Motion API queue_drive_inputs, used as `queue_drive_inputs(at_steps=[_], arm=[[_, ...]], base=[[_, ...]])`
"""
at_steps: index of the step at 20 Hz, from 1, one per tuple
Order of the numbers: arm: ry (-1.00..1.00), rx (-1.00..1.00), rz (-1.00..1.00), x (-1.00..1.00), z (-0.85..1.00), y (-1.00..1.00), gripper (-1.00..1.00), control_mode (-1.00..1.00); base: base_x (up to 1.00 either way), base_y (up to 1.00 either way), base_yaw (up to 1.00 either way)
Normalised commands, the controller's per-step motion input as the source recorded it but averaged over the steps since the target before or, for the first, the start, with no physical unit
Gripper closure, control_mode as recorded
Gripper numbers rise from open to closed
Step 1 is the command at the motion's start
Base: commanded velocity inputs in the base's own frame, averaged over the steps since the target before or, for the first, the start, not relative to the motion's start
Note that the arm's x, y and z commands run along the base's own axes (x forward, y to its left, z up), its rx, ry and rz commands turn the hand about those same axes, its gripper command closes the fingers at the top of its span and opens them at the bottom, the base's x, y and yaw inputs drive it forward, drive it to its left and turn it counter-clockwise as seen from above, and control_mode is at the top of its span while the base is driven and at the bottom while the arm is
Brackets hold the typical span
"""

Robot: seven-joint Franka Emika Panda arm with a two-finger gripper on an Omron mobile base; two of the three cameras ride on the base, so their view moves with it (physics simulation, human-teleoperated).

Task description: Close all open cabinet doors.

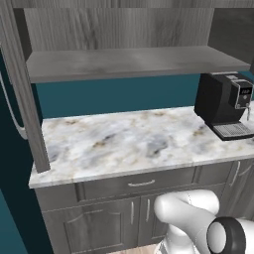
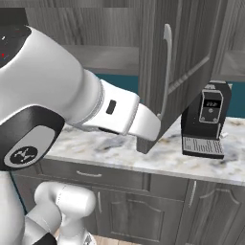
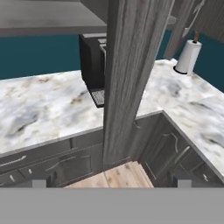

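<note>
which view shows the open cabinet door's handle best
The right base view: the open cabinet door shows its framed face, with the silver handle running down it. The hand view sees the same door edge-on, handle hidden. The left base view shows another open door edge-on at the left.

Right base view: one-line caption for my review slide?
Robot arm reaches toward open cabinet door above marble counter, coffee machine behind.
</note>
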Motion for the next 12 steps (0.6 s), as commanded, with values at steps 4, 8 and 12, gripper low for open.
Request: queue_drive_inputs(at_steps=[4,8,12], arm=[[0.0,0.0,0.0,0.13,0.0,-0.14,-1.0,-1.0],[0.0,0.0,0.0,0.08,0.0,-0.01,-1.0,-1.0],[0.0,0.0,0.0,0.09,0.0,0.0,-1.0,-1.0]], base=[[0.0,0.0,0.0],[0.0,0.0,0.0],[0.0,0.0,0.0]])
